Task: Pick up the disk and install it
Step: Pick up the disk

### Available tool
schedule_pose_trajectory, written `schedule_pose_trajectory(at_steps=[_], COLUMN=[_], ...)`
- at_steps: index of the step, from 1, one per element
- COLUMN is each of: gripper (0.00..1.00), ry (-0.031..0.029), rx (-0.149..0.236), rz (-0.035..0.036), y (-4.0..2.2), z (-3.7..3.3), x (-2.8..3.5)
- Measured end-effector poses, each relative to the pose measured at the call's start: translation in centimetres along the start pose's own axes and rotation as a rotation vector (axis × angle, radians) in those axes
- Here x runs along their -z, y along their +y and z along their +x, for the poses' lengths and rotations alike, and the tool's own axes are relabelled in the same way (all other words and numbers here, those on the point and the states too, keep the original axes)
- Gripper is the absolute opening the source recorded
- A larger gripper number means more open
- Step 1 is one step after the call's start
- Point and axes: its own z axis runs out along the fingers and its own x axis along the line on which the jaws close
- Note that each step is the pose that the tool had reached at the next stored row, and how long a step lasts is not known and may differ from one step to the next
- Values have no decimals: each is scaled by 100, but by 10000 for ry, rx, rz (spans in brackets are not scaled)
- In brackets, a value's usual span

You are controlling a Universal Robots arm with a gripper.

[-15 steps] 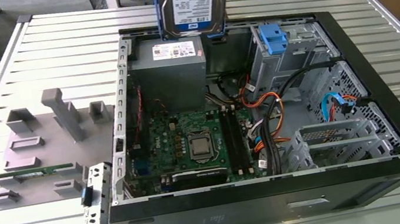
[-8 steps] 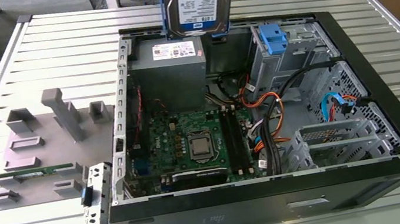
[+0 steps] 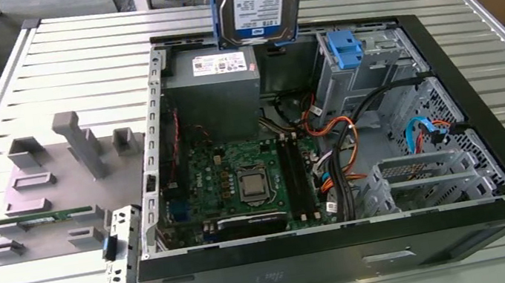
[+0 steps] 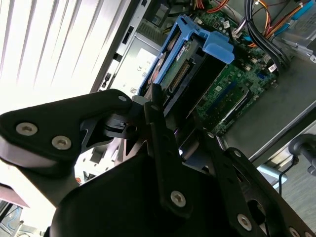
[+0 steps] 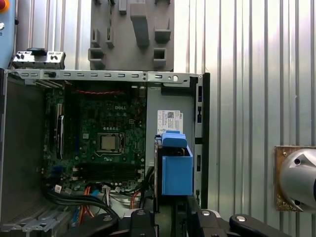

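Exterior view: the disk (image 3: pixel 260 1) hangs on edge above the open case (image 3: pixel 350 254), label side to the camera, lower end over the power supply (image 3: pixel 213 80) near the corner of the chassis. It touches nothing below.

Gripper (image 5: pixel 170 219) is clamped on the disk. In the second wrist view the black fingers (image 4: pixel 163 138) sit on either flat face at the end away from the blue handle. My read: gripping that end keeps the carrier rails and handle free and pointing down toward the case.

The case lies on its side with the panel off, so its bays are open from above – likely the reason for the vertical carry.

Around it:
- drive cage (image 3: pixel 376 63) with a blue bracket (image 3: pixel 343 45), just to the exterior view's right of the power supply. The disk is not over it – it sits off toward the supply side.
- motherboard (image 3: pixel 236 166) further down the case, well apart from the disk.
- grey fixture tray (image 3: pixel 59 189) on the slatted table (image 3: pixel 80 55) outside the case, on the exterior view's left.

In the way, as I judge it: the cables (image 3: pixel 331 130) looping just beside the cage, black and orange, some arching up. The supply's edge is close on the other side. Tight gap between the two.
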Motion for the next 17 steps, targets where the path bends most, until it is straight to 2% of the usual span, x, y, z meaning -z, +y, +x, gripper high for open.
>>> schedule_pose_trajectory(at_steps=[9,17], gripper=[35,35], ry=[-1,0], rx=[0,1], rz=[0,0], y=[-68,-81], z=[0,0], x=[2,3])
